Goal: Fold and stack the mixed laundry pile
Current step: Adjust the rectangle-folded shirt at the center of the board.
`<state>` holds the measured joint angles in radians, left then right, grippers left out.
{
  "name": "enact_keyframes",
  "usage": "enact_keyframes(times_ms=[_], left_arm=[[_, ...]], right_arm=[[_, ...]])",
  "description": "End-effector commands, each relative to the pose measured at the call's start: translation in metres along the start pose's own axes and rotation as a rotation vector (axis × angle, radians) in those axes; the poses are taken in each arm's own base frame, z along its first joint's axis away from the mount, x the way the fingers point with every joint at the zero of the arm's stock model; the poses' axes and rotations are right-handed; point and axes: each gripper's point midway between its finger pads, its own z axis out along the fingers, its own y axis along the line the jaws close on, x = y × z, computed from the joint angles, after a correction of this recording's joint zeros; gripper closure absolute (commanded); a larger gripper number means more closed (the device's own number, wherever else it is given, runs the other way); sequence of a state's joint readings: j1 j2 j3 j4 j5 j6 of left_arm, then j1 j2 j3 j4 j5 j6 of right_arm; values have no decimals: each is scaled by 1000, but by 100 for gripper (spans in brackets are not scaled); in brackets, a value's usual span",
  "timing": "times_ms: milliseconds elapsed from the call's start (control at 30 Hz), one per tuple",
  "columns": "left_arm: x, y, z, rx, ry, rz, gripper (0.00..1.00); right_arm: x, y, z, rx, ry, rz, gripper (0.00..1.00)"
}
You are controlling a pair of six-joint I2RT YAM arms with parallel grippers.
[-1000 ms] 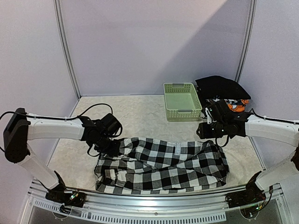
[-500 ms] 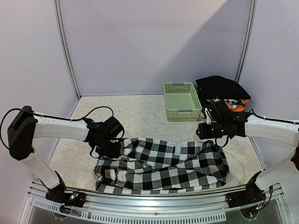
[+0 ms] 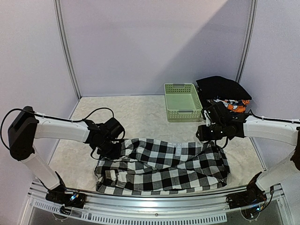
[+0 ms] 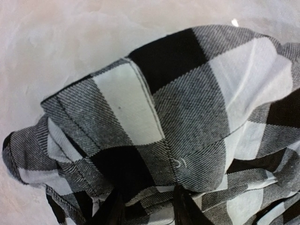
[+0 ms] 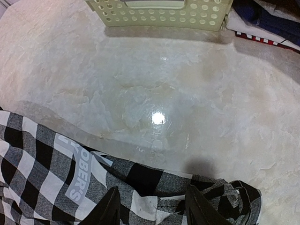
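The checked shirt [image 3: 164, 164] lies spread across the near part of the table [image 3: 140, 117], well apart from the black cloth [image 3: 220, 86] and printed pieces [image 3: 236, 104] heaped beside the basket [image 3: 183, 115]. The left gripper [image 4: 146, 208] straddles a bunched fold at the shirt's far left edge, the right gripper [image 5: 154, 206] hovers above its far right edge. Both sets of fingers stand apart, only the left with cloth between them, and I cannot tell whether it truly grips. If one catches only a thin layer, a lift would likely let it slip and drag the shirt crooked.
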<state>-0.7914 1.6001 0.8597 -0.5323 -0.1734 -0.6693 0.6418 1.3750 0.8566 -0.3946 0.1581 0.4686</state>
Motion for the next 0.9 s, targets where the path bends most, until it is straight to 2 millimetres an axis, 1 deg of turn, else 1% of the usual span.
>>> enact_keyframes(times_ms=[0, 200, 300, 500, 567, 667, 733, 867], left_arm=[[-2, -18, 1, 62, -12, 15, 70], [-22, -41, -29, 114, -93, 53, 89], [-26, -49, -43, 137, -117, 67, 100], [-31, -65, -76, 185, -155, 99, 100], [-33, -73, -91, 212, -171, 110, 100], [-30, -81, -112, 257, -179, 132, 100], [-28, -81, -127, 278, -182, 132, 100], [-23, -71, -157, 321, -200, 97, 100]], right_arm=[[0, 5, 1, -8, 3, -8, 52], [0, 0, 0, 13, -4, -8, 52], [0, -2, -1, 24, -8, -7, 52], [1, -6, -2, 36, -19, -3, 52], [-1, -7, -3, 40, -27, -1, 51], [-4, -7, -3, 47, -33, -7, 51], [-5, -7, -3, 52, -35, -14, 51], [-8, -8, -3, 64, -45, -24, 50]])
